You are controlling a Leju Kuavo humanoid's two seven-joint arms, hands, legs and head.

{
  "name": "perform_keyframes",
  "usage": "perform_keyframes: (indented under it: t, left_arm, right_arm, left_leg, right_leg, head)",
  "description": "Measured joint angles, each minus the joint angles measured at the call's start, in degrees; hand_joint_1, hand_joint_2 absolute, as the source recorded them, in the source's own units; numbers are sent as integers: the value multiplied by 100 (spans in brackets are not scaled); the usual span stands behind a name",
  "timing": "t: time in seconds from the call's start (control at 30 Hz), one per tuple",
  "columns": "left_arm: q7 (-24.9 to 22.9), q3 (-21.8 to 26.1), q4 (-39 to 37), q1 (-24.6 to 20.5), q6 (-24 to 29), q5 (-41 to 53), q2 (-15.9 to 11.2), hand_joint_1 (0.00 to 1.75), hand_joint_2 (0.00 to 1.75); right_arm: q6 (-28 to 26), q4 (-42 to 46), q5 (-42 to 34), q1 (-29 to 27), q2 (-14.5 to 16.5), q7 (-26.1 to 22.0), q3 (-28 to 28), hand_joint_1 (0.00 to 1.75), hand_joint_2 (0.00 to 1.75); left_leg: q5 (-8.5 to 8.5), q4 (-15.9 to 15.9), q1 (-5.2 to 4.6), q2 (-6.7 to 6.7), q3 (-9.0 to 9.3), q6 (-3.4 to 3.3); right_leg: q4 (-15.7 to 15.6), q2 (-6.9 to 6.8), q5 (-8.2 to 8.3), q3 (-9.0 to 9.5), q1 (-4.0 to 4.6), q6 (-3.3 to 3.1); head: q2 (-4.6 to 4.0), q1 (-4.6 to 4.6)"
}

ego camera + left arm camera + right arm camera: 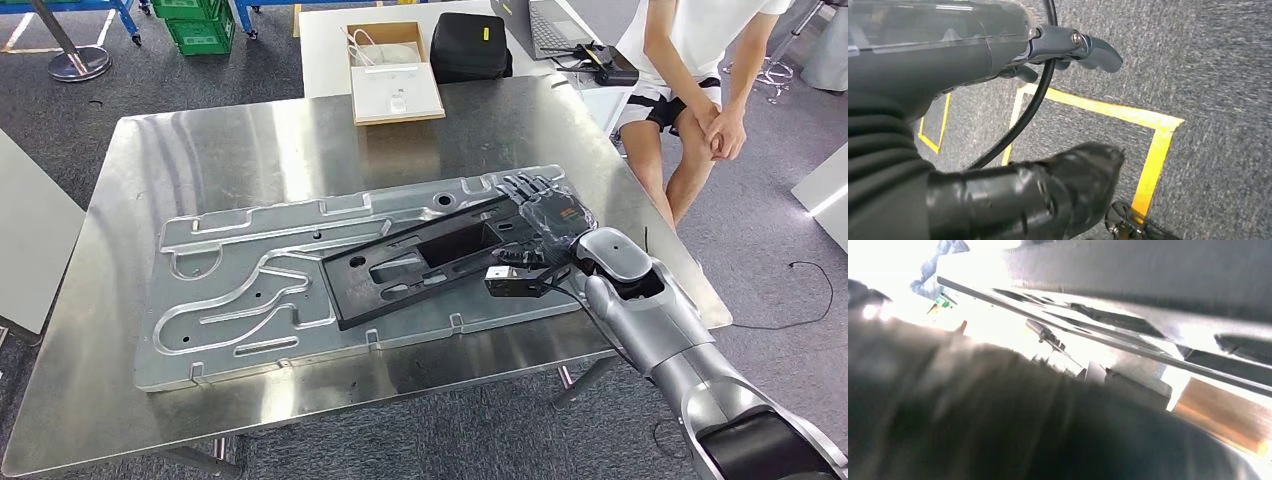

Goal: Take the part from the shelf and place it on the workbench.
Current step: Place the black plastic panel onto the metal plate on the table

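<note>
From the head view, the black part (430, 262) lies flat on the grey fixture plate (240, 300) on the steel workbench (180, 150), and the right hand (545, 215), fingers spread, rests on its right end, probably steadying or releasing it. The left wrist view adds the left hand (1068, 47) hanging over carpet with yellow tape (1153, 150), fingers curled on nothing. The right wrist view is too blurred to confirm the hold.

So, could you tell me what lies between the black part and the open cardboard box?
In the head view, the grey fixture plate under the black part, then bare steel workbench up to the cardboard box.
</note>
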State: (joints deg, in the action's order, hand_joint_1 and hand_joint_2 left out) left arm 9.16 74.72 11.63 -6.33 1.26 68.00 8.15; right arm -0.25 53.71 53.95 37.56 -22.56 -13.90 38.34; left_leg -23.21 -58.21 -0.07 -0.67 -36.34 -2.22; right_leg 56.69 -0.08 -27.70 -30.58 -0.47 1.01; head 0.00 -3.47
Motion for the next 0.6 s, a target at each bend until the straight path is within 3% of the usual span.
perform_keyframes:
  t: [0.07, 0.13, 0.23, 0.27, 0.3, 0.33, 0.37, 0.43, 0.47, 0.53, 0.6]
  left_arm:
    - [32, -1, 0, 3, 0, -3, -15, 0, 0]
    - [54, -3, 0, 1, -2, -5, -17, 0, 0]
    - [62, -6, 0, -2, -11, 0, -19, 0, 0]
    - [59, -7, 0, 1, -16, 5, -19, 0, 0]
    - [55, -8, 0, 3, -22, 11, -19, 0, 0]
    - [49, -8, 0, 4, -33, 21, -17, 0, 0]
    - [44, -9, 0, 4, -45, 30, -14, 0, 0]
    - [33, -14, 0, 4, -66, 45, -10, 0, 0]
    - [26, -17, 0, 4, -71, 49, -9, 0, 0]
    - [10, -24, 0, 6, -74, 55, -5, 0, 0]
    - [-3, -28, 0, 14, -76, 56, 4, 0, 0]
  right_arm:
    - [8, 44, -10, 0, -10, 1, -2, 0, 0]
    - [13, 85, -17, 1, -47, 4, -9, 0, 0]
    - [51, 113, -26, -25, -117, 14, -23, 0, 0]
    - [69, 116, -28, -43, -139, 15, -27, 0, 0]
    - [86, 119, -31, -59, -158, 15, -31, 0, 0]
    - [98, 123, -33, -69, -179, 15, -38, 0, 0]
    - [105, 131, -36, -70, -203, 15, -46, 0, 0]
    - [110, 152, -43, -67, -249, 15, -64, 0, 0]
    - [112, 162, -46, -65, -269, 13, -69, 0, 0]
    - [119, 170, -50, -63, -295, 9, -74, 0, 0]
    - [125, 176, -52, -60, -302, 4, -74, 0, 0]
  left_leg:
    - [25, 52, 23, 12, 39, -45]
    - [82, 139, 63, 31, 93, -79]
    - [103, 157, 71, 39, 87, -98]
    - [103, 144, 72, 39, 72, -95]
    - [103, 125, 75, 40, 54, -89]
    - [101, 99, 81, 39, 33, -77]
    - [97, 62, 89, 38, 10, -55]
    - [98, 0, 99, 25, -36, 17]
    - [109, -21, 98, 19, -52, 63]
    - [157, -16, 94, 10, -72, 157]
    - [134, -42, 103, 13, -122, 244]
  right_leg:
    - [9, 5, -19, 24, -5, 47]
    - [255, 11, -228, -51, -5, 67]
    - [1260, 12, -794, -501, -47, 111]
    - [1501, 10, -856, -615, -67, 131]
    - [1549, 9, -797, -638, -91, 150]
    - [1359, 5, -629, -542, -117, 166]
    - [994, 2, -416, -352, -143, 182]
    - [367, 18, -152, -29, -139, 173]
    - [223, 30, -108, 34, -121, 144]
    - [220, 50, -67, -13, -74, 56]
    - [193, 43, -5, -75, -84, -52]
  head:
    - [0, 1]
    - [0, -4]
    - [0, -6]
    - [0, -6]
    - [0, -6]
    - [0, -6]
    - [0, -6]
    - [0, -7]
    - [0, -6]
    - [0, -5]
    - [0, -4]
